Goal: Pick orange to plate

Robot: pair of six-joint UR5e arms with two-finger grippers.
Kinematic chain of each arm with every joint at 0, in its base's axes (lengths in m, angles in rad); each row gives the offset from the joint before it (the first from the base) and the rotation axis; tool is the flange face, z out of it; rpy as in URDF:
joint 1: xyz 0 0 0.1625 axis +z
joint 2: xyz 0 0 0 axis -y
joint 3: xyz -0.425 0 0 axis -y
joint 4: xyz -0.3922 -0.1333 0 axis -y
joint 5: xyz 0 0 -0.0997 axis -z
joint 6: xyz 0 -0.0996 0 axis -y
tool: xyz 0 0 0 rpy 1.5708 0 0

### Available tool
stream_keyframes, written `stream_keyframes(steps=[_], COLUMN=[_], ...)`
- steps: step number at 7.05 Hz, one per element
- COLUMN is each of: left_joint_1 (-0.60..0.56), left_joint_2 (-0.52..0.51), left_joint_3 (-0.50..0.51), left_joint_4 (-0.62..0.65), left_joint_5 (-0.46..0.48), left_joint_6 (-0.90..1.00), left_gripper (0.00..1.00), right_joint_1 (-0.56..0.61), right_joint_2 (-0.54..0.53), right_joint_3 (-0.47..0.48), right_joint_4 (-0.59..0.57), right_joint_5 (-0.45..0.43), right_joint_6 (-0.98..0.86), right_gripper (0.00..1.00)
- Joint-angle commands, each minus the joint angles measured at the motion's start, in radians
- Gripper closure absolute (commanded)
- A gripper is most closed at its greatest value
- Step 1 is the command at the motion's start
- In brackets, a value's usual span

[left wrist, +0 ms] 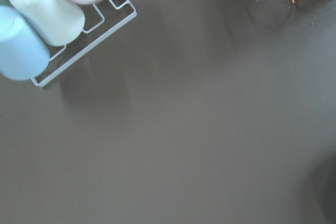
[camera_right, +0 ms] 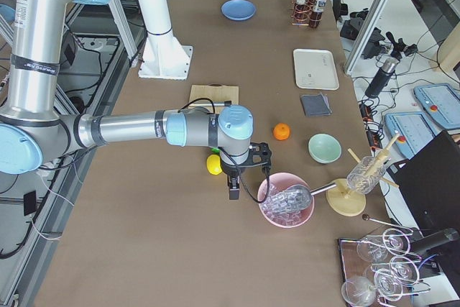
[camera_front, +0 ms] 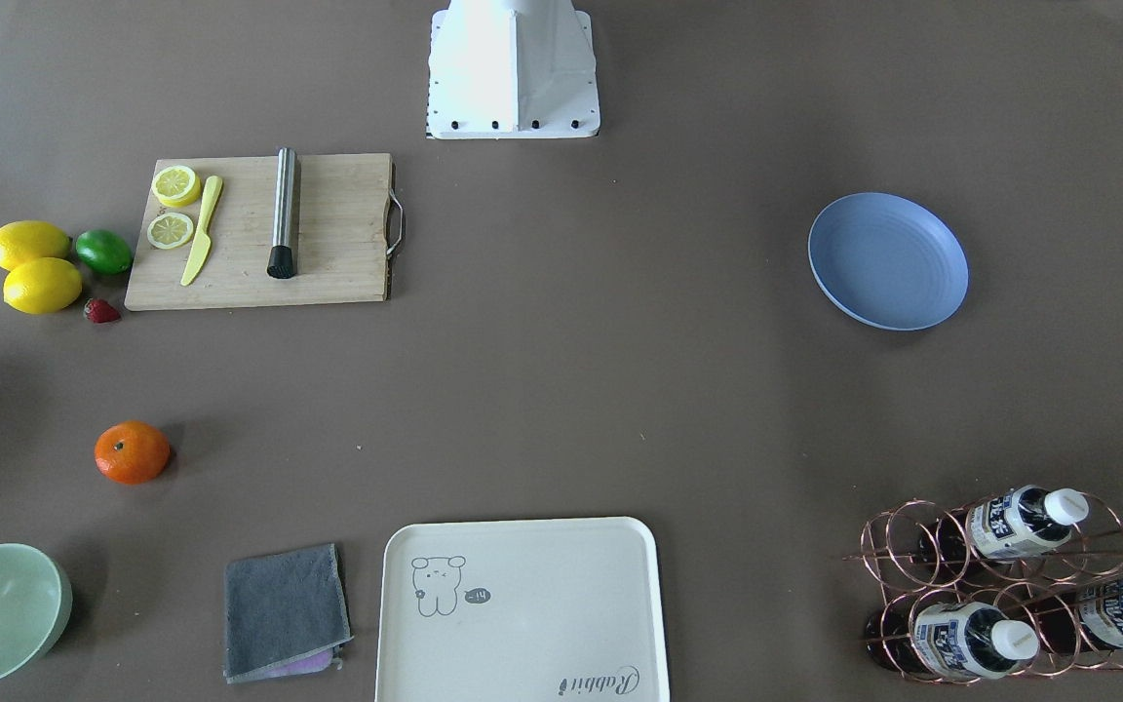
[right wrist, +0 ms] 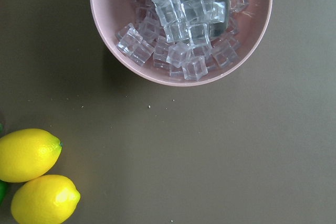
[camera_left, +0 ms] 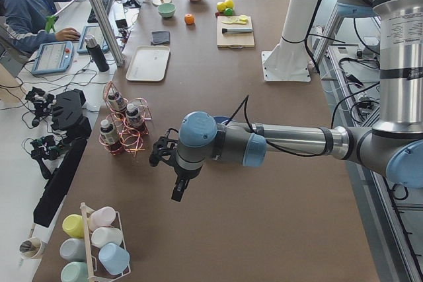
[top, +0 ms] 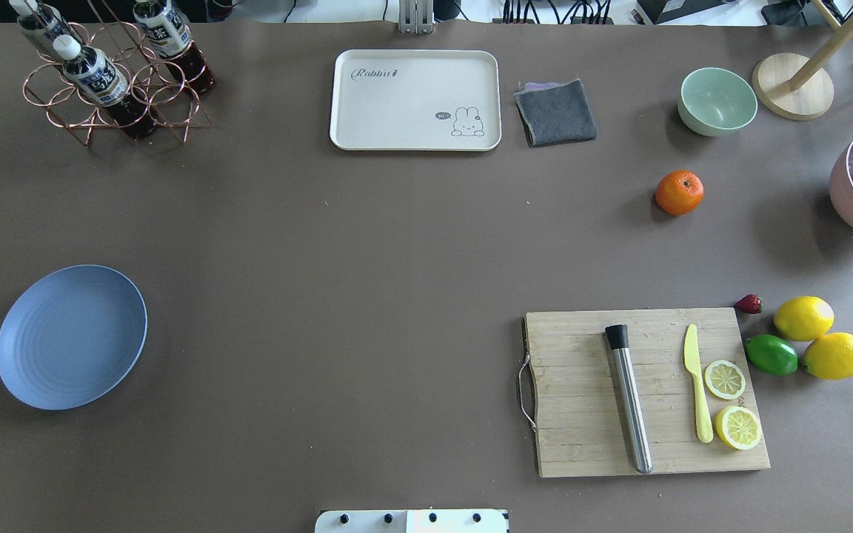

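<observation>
The orange (top: pixel 679 192) lies alone on the brown table, between the mint bowl and the cutting board; it also shows as the orange (camera_front: pixel 132 452) and the orange (camera_right: pixel 282 131). The blue-lavender plate (top: pixel 71 337) sits bare at the opposite side of the table, seen too as the plate (camera_front: pixel 888 261). My left gripper (camera_left: pixel 178 191) hangs over bare table near the bottle rack. My right gripper (camera_right: pixel 233 190) hovers between the lemons and the pink ice bowl, short of the orange. I cannot tell whether either gripper is open or shut. Neither wrist view shows the orange or the plate.
A wooden cutting board (top: pixel 645 391) carries a metal muddler, a yellow knife and lemon slices. Two lemons (top: pixel 803 317), a lime (top: pixel 771 354) and a strawberry lie beside it. A cream tray (top: pixel 415 99), grey cloth (top: pixel 556 112), mint bowl (top: pixel 717 101), pink ice bowl (right wrist: pixel 181 22) and copper bottle rack (top: pixel 112 81) line the table.
</observation>
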State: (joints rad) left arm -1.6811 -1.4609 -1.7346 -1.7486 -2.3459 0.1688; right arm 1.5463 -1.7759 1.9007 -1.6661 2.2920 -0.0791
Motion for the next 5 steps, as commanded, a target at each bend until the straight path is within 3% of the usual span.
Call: stream_keyframes(steps=[1,2,3,4,5], left_joint_1=[0.009,0.020,0.082,0.169,0.228], left_joint_2=[-0.004,0.017,0.013,-0.004,0.010], left_joint_3=[0.016,0.018,0.020,0.013,0.026], left_joint_4=[-0.093,-0.159,-0.214,-0.247,-0.361], left_joint_5=[-0.060,-0.100,-0.110,-0.110,-0.107], left_joint_6=[-0.008,-0.003,-0.090,-0.230,-0.370], left_gripper=[0.02,0.02,0.02,0.02,0.01], right_joint_1=[-0.002,-0.006,-0.030,-0.093,-0.157], right_joint_2=[0.000,-0.008,0.000,0.000,0.001], right_joint_3=[-0.017,-0.025,-0.017,-0.015,-0.015], right_joint_4=[0.136,0.243,0.268,0.340,0.408], right_joint_5=[-0.002,-0.008,-0.002,-0.012,-0.025], right_joint_6=[-0.001,0.046,0.196,0.332,0.448], right_gripper=[0.00,0.00,0.00,0.00,0.00])
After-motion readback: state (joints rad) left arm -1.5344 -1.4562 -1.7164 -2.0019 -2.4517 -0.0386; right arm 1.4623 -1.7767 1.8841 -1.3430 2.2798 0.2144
